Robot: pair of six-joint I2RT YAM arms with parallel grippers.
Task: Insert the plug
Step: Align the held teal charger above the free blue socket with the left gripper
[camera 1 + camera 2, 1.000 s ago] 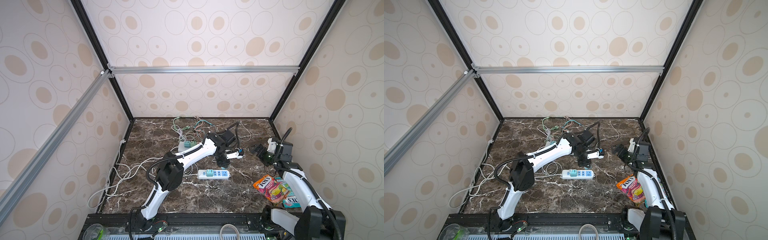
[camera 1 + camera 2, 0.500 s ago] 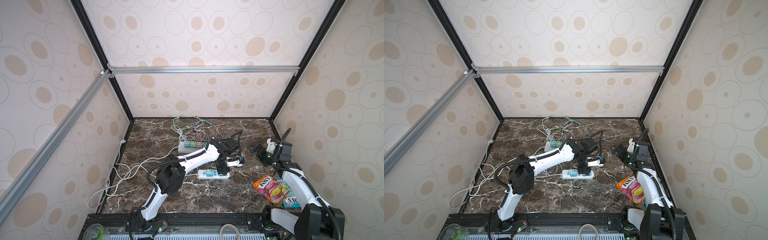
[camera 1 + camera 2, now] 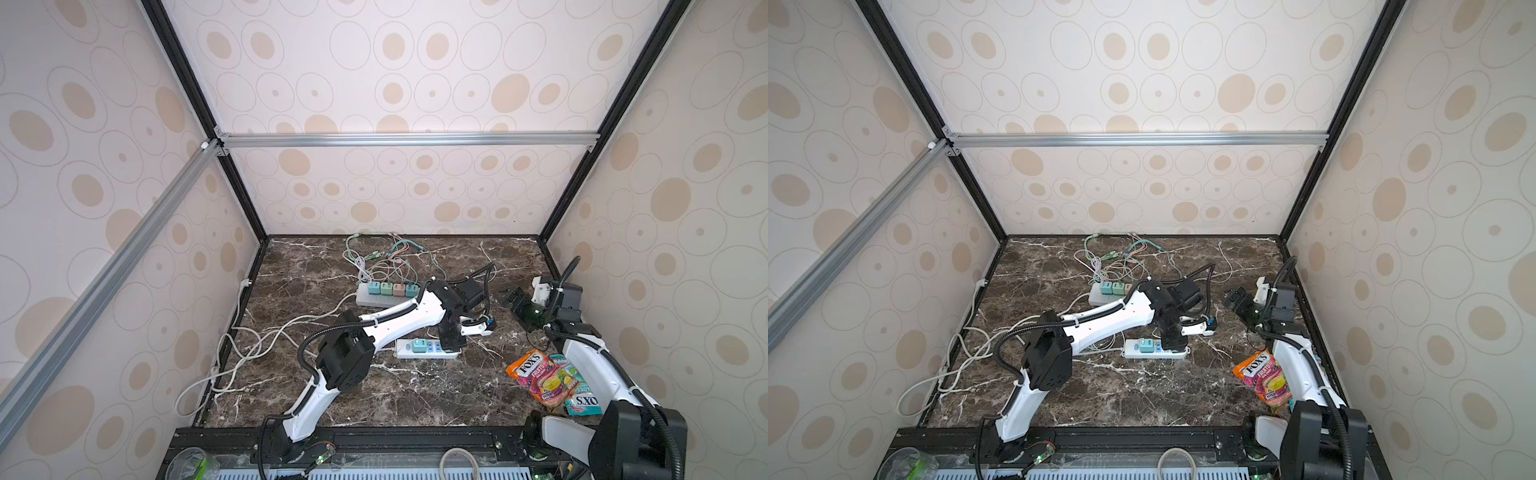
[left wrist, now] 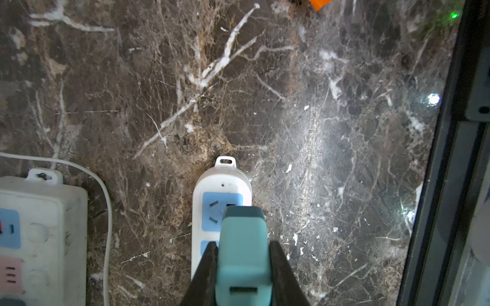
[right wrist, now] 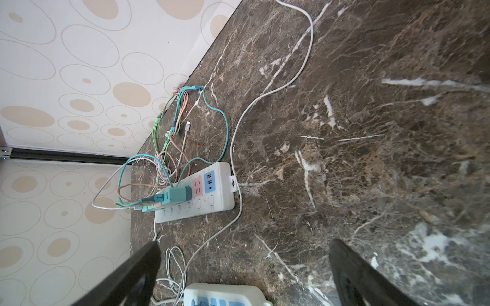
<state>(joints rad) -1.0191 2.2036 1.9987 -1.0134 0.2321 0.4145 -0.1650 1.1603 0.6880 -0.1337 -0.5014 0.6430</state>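
Your left gripper [image 4: 243, 247] grips the teal plug [image 4: 242, 235]: square it over the end socket [image 4: 212, 212] of the power strip [image 4: 222, 182], then push straight. The right gripper [image 3: 513, 298], at two o'clock, gapes empty.

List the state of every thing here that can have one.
Left pincer: shut on the teal plastic charger plug.
Teal plastic charger plug: gripped, over the end socket; seating unclear.
Small white power strip with blue sockets: flat, one mint charger plugged in.
Long white power strip: flat, coloured chargers plugged in.
Right pincer: open, empty.
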